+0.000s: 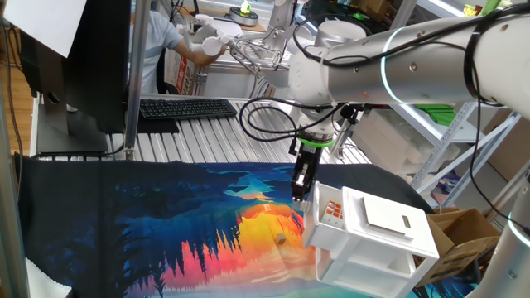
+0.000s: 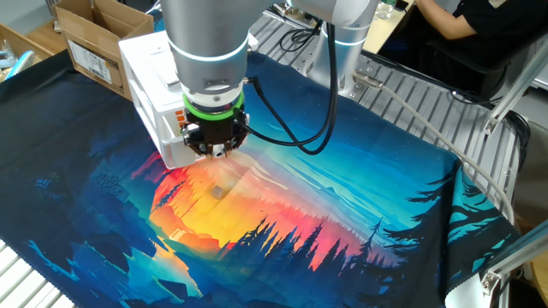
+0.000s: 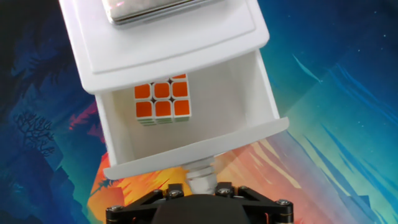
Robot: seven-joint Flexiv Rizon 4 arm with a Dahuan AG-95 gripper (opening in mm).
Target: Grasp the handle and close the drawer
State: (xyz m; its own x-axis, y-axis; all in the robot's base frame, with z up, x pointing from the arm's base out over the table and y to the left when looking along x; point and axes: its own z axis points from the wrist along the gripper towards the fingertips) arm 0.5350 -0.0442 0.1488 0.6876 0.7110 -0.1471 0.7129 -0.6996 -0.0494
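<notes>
The white drawer (image 3: 264, 93) at the top of the small white cabinet (image 1: 377, 248) is pulled open. A cube with orange squares (image 3: 161, 102) lies inside it. The handle (image 3: 199, 172), a small white knob, sticks out from the drawer's front panel. My gripper (image 3: 200, 186) is right at the panel, its two black fingers close on either side of the knob and shut on it. In one fixed view the gripper (image 1: 300, 192) points down at the drawer's (image 1: 330, 211) front. In the other fixed view the gripper (image 2: 214, 150) hides the knob beside the cabinet (image 2: 150, 77).
The cabinet stands on a colourful cloth (image 2: 300, 222). A small brownish object (image 2: 218, 192) lies on the cloth just in front of the drawer. Cardboard boxes (image 2: 94, 34) (image 1: 460, 232) sit past the cabinet. A keyboard (image 1: 186, 108) and a person are at the table's far side.
</notes>
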